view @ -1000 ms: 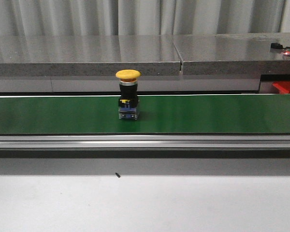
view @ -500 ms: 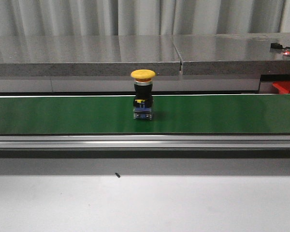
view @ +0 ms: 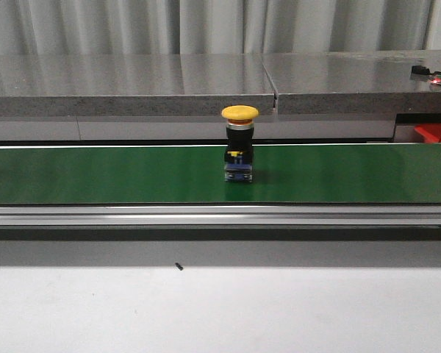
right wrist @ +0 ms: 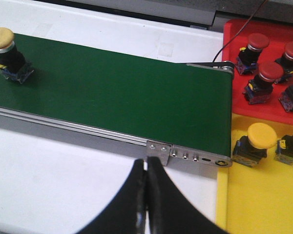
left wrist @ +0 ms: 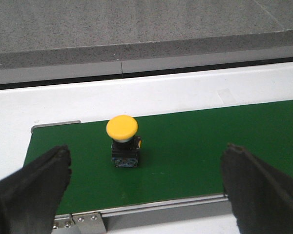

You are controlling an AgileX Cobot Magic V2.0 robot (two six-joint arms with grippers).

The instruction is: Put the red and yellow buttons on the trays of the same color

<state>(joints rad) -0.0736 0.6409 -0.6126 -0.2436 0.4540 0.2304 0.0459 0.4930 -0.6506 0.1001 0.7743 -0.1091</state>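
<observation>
A yellow mushroom-capped button (view: 239, 153) stood upright near the middle of the smooth green conveyor belt (view: 95, 175). The left gripper (left wrist: 146, 187) hung with curved black fingers wide apart; the right gripper (right wrist: 145, 195) was pressed together, beside glossy red tray (right wrist: 234, 58) and yellow tray (right wrist: 254, 195).

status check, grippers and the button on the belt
Left gripper open, empty. Right gripper shut, empty. Yellow button upright on green belt, untouched, nothing blocking it. Red tray and yellow tray at belt end already hold buttons.
</observation>
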